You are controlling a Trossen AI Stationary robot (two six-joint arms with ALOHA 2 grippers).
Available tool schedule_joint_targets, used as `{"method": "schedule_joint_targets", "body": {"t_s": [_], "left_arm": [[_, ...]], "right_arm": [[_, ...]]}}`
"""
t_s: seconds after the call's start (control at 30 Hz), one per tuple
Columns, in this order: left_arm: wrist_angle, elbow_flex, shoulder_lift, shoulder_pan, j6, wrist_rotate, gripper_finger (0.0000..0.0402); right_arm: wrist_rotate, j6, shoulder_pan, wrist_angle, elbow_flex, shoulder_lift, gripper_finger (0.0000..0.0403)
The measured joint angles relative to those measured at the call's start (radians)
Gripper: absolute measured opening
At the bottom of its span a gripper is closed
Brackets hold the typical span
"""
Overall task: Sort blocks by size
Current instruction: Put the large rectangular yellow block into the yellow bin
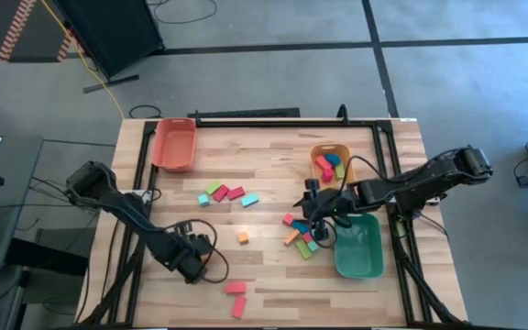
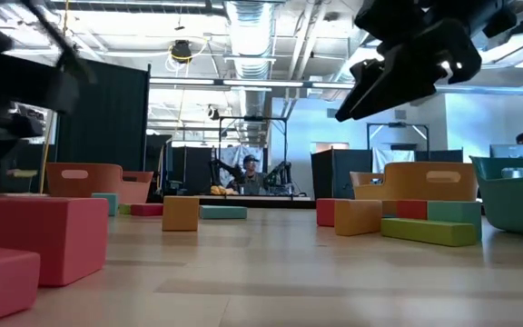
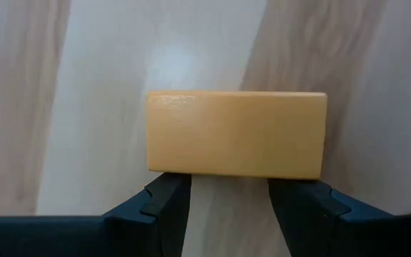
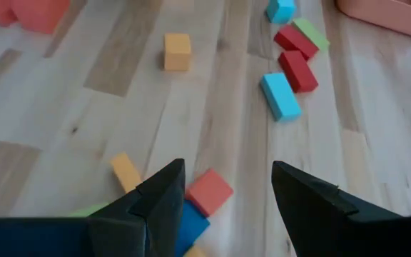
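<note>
Sorting is barely begun. You have a few blocks [image 1: 329,166] in the orange tray [image 1: 342,149]; the green tray [image 1: 372,266] and red tray [image 1: 174,156] look empty. Most lie loose mid-tabletop [image 1: 273,284]. Your left gripper [image 1: 194,258] reaches for an orange bar [image 3: 237,133]; your right gripper [image 1: 322,225] hovers, jaws open, over a cluster.

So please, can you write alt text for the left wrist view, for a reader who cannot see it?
An orange rectangular block lies just beyond the left gripper's two dark fingers, on the light wooden table.
</note>
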Motion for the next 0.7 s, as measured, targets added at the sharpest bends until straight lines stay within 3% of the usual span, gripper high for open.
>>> {"method": "schedule_joint_targets", "body": {"t_s": [0.43, 0.7], "left_arm": [[0.175, -0.003, 0.004, 0.166, 0.264, -0.051, 0.0178], [0.169, -0.003, 0.005, 0.201, 0.308, -0.050, 0.0178]], "right_arm": [[0.001, 0.001, 0.042, 0.125, 0.000, 0.001, 0.0240], [-0.014, 0.028, 0.050, 0.219, 0.000, 0.066, 0.0240]]}}
